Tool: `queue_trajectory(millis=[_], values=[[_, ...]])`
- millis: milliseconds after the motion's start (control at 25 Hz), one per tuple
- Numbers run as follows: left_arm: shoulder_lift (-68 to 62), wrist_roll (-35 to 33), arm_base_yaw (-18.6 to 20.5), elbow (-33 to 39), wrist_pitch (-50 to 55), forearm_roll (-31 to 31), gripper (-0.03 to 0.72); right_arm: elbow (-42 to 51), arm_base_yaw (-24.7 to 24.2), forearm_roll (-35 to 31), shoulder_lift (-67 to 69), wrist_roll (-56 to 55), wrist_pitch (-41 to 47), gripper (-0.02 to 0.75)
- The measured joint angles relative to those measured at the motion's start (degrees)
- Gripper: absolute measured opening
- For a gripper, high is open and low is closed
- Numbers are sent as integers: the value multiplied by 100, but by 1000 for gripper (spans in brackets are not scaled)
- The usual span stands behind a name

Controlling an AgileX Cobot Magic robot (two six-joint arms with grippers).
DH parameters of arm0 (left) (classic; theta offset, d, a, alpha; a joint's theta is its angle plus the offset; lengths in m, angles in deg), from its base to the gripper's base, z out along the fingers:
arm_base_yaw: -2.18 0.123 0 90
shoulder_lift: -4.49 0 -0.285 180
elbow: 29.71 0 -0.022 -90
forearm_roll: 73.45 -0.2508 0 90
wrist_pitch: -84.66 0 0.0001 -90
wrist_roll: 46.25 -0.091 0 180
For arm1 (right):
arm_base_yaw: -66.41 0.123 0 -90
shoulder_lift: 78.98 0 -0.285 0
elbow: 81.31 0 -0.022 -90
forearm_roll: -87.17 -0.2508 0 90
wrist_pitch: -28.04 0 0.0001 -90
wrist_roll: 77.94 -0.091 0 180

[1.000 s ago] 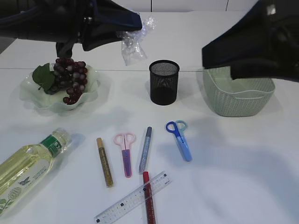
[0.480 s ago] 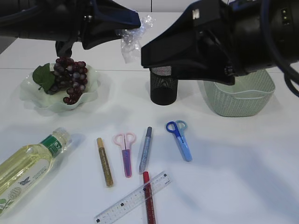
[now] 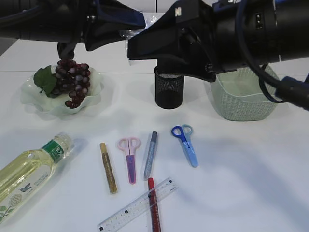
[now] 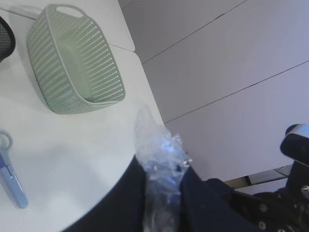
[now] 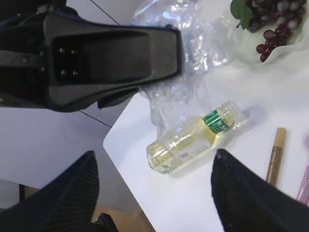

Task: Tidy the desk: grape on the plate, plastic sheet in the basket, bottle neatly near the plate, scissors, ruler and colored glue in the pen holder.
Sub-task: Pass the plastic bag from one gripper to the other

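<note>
My left gripper point(image 4: 161, 168) is shut on the crumpled clear plastic sheet point(image 4: 157, 140), held in the air above the table's back. In the exterior view the left gripper point(image 3: 137, 21) sits at top left, and the right arm hides most of the sheet point(image 3: 124, 35). My right gripper point(image 5: 154, 193) is open and empty, high above the table's back. Its tip point(image 3: 137, 48) reaches close to the sheet. The grape bunch point(image 3: 72, 82) lies on the plate point(image 3: 34, 104). The bottle point(image 3: 26, 176) lies on its side at front left.
The black mesh pen holder point(image 3: 169, 89) stands mid-table, the green basket point(image 3: 241, 104) to its right. In front lie pink scissors point(image 3: 129, 157), blue scissors point(image 3: 186, 142), a ruler point(image 3: 137, 205), and gold point(image 3: 108, 167), silver point(image 3: 150, 154) and red point(image 3: 153, 208) glue sticks.
The right arm has swung leftwards across the back of the table, from above the basket to beside the held sheet, and now covers most of it. The left arm has stayed put.
</note>
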Motion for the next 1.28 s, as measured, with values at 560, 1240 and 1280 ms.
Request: queue_trajectory(millis=[560,1240,1280], values=[[0,-4,-8,0,0,34,92,-238,0,-309,481,511,-21,547],[0,-4,-8,0,0,83,92,-238,0,-880,562,905,-24,244],[0,-4,-8,0,11,83,92,-238,0,-888,586,905,-24,228]])
